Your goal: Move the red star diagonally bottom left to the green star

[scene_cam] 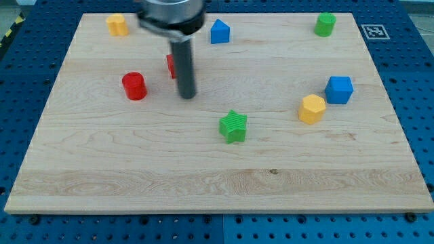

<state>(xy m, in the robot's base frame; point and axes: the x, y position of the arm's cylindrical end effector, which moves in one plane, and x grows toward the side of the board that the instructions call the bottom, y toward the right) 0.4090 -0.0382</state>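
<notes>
Behind the rod, toward the view's upper left of the worktop [88,169], the red star [171,65] shows only as a thin red sliver at the rod's left edge; its shape cannot be confirmed, and it is identified from the task alone. My tip [186,96] rests just below and to the right of that sliver, apparently touching or nearly touching it, though contact cannot be verified. The end effector is a plain rod with no jaws, so it is neither clenched nor grasping anything. The green star [234,127] lies lower and to the right, near the board's middle, well apart from the red block. Judgement: the goal spot is below and left of the green star, so the red star must travel down and slightly right. The tip stands on the wrong side for that push; driving from here would likely send the star up or left, away from the goal. A red cylinder [134,86] sits near on the left and could be struck during repositioning. A glancing contact may spin the star off line. Farther out are a blue block [220,31], a yellow block [117,24], a green block [325,24], a blue cube [339,89] and a yellow hexagonal block [312,108].
</notes>
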